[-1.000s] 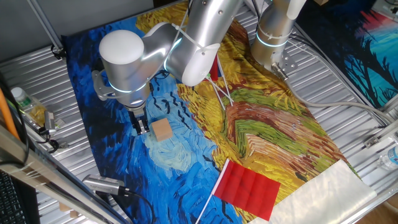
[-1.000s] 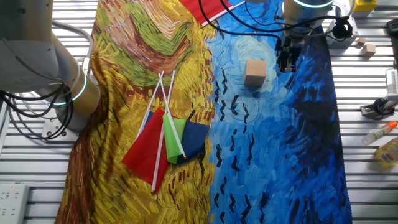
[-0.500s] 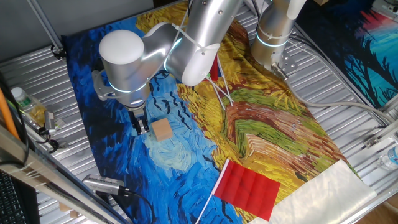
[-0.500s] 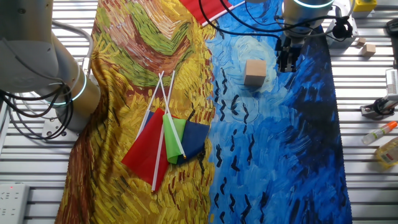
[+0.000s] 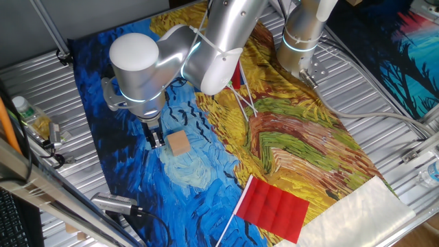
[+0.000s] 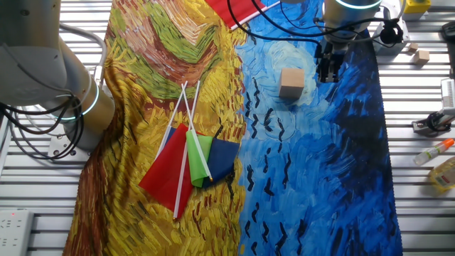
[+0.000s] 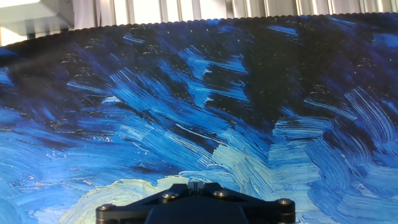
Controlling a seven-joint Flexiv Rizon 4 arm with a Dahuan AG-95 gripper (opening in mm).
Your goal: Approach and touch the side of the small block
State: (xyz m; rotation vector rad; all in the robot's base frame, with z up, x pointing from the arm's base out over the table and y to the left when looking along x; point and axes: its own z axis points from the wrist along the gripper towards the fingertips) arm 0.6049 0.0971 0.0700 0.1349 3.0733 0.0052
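Observation:
The small block [image 5: 178, 143] is a light-tan wooden cube standing on the blue part of the painted cloth; it also shows in the other fixed view [image 6: 291, 82]. My gripper [image 5: 157, 140] is low over the cloth just left of the block, a narrow gap apart from its side. In the other fixed view the gripper [image 6: 328, 71] stands right of the block. The two fingers are pressed together and hold nothing. In the hand view only the gripper's dark base [image 7: 194, 186], blue cloth and a strip of the metal table show; the block is out of that view.
A red flag [image 5: 272, 207] lies near the cloth's front edge. Several coloured flags on white sticks [image 6: 188, 158] lie on the yellow part. Two small wooden blocks [image 6: 417, 52] and bottles [image 6: 439, 162] sit on the metal table beside the cloth.

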